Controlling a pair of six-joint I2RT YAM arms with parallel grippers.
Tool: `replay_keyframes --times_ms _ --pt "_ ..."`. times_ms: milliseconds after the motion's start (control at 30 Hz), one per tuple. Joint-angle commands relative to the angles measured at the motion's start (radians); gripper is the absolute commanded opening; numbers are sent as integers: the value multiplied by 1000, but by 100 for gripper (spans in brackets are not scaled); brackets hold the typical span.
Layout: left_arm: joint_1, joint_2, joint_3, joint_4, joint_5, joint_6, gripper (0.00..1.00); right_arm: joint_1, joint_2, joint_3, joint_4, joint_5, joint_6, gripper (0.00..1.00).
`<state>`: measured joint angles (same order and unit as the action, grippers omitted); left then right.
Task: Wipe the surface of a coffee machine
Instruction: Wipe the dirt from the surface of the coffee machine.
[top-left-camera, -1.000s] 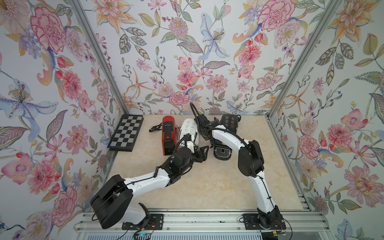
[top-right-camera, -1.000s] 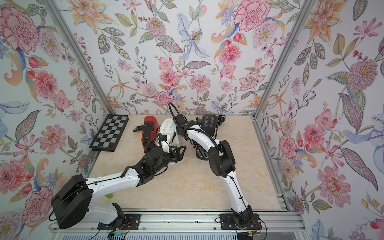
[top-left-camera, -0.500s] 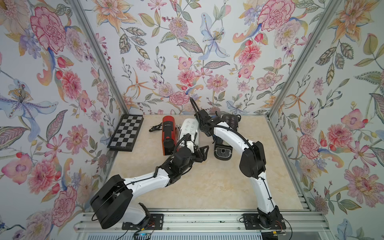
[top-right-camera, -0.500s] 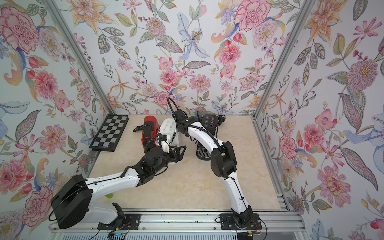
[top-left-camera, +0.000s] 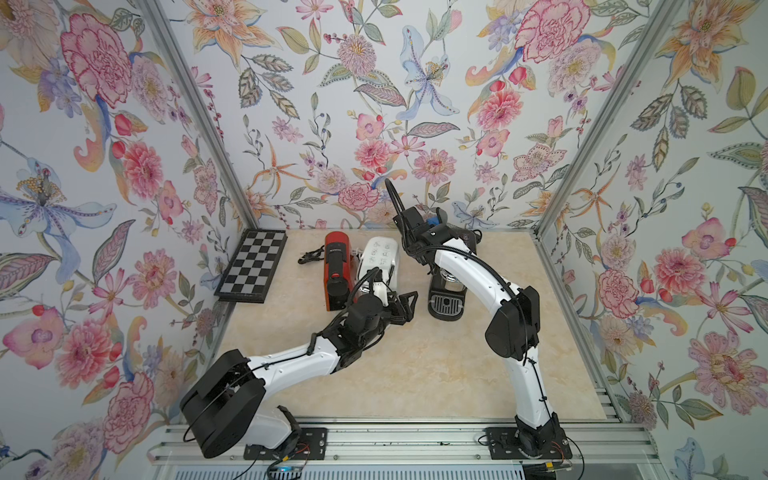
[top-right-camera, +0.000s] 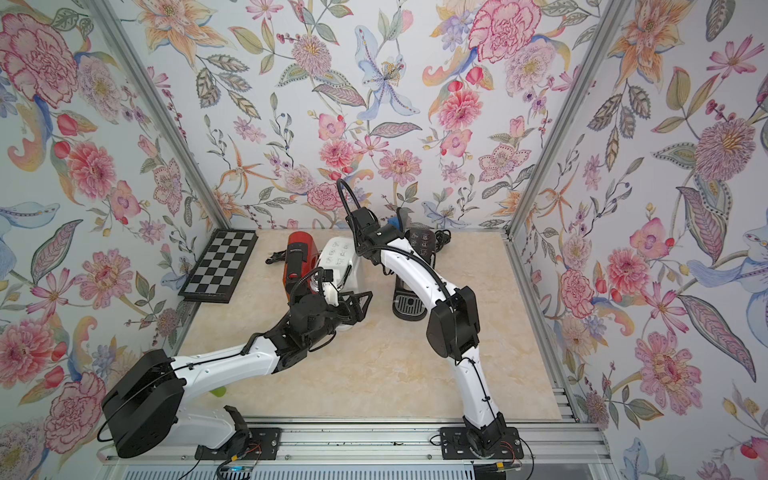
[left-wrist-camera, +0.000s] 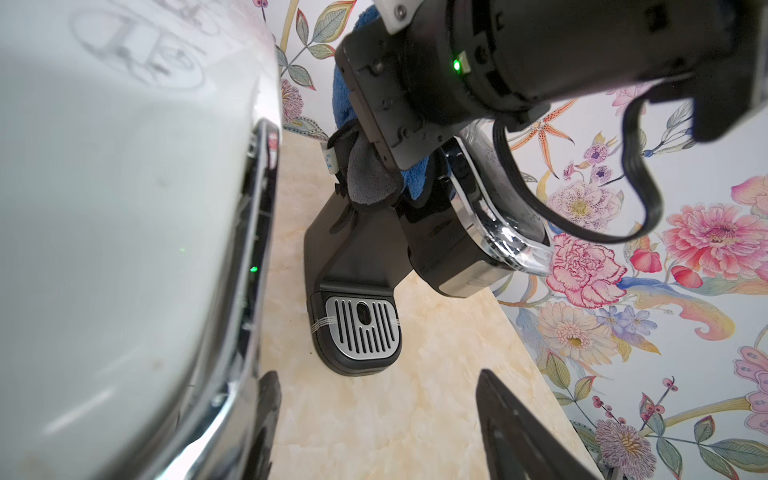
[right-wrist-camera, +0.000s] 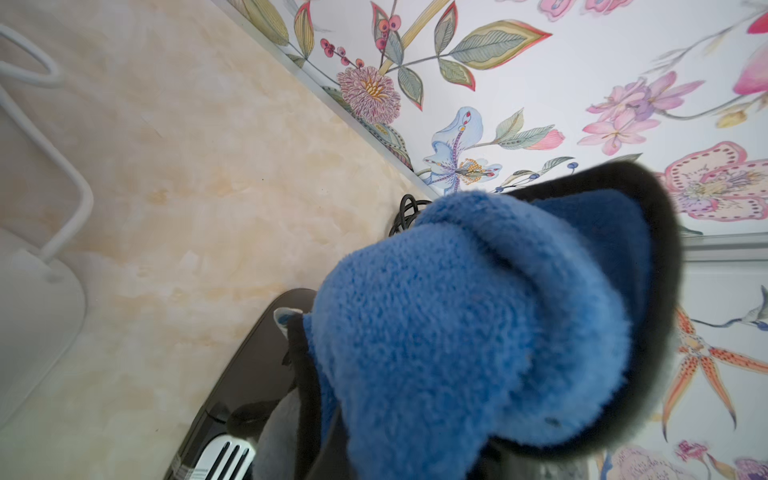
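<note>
Right fingers: hidden in the wad, pressed together on the blue cloth (right-wrist-camera: 478, 324). Cloth lies against the upper rear of the black coffee machine (left-wrist-camera: 361, 249), at the back of the tabletop (top-left-camera: 415, 374). Machine: glossy black, slotted silver drip tray in front. Left fingers (left-wrist-camera: 266, 415): spread, empty, just beside the white machine (left-wrist-camera: 124, 208).

Left arm (top-left-camera: 291, 365), right arm (top-left-camera: 469, 270): glossy white links, bulky black joint housings (top-left-camera: 513, 328). Thin black cables clipped along links; thick black cable loop (top-left-camera: 394, 198) at right wrist. Black base plates (top-left-camera: 498, 442) bolted on aluminium rail (top-left-camera: 395, 440). Green LED (left-wrist-camera: 456, 65) on right wrist. Left gripper (left-wrist-camera: 376, 386): black tapered fingers (left-wrist-camera: 511, 424).
</note>
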<state>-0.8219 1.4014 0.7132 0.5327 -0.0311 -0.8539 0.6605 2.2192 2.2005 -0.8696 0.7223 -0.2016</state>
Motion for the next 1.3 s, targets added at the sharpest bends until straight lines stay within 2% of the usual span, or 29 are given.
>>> replay_keyframes --times_ms 0,367,733,1000,1267 --pt "17 -18 2 25 -27 -9 75 -5 41 -46 -30 -9 21 2" --pt "17 -19 -6 34 -20 -16 75 -5 99 -87 -36 -37 25 1" --pt "17 -24 -14 38 -24 -17 75 -5 11 26 -36 38 -29 2" --pt "16 -28 -16 40 -29 -17 75 -33 -59 31 -37 74 -28 2" --pt "16 -19 -14 45 -16 -25 75 -26 -10 -5 -36 49 -19 2"
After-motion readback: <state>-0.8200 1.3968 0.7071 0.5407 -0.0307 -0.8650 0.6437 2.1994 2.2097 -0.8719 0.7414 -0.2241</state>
